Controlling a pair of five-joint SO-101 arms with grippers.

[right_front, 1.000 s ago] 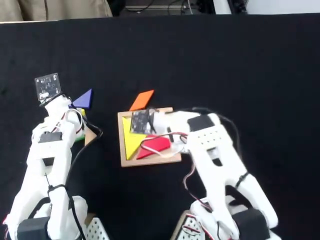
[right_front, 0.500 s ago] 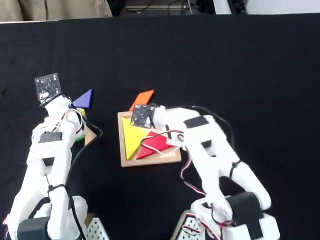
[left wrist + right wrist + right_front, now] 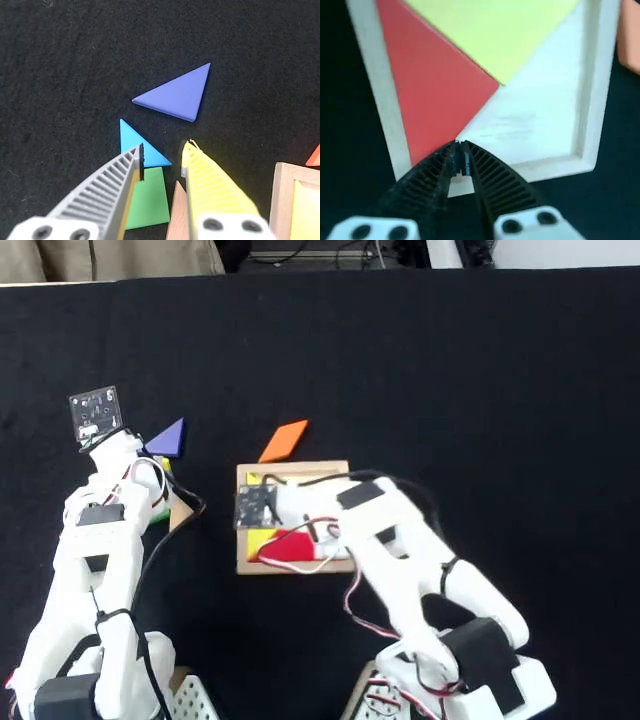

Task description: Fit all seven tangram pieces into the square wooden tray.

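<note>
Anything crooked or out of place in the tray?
Nothing stands out. The red triangle and yellow triangle lie flat in the tray, edges meeting cleanly, neither riding up the rim. The right pincer is shut by the red triangle's tip.

Black table (image 3: 450, 380) | wooden tray (image 3: 320, 466) sat centre | orange piece (image 3: 283, 440) just beyond it | purple triangle (image 3: 167, 439), blue triangle (image 3: 135, 146), green piece (image 3: 148, 200) clustered apart

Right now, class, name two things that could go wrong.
The shut right claw sits at a tip of the red triangle by the tray rim; pushing could jam it or slide the tray.
The open left claw hangs over the light blue triangle and green piece, packed close; closing may knock one.
</note>
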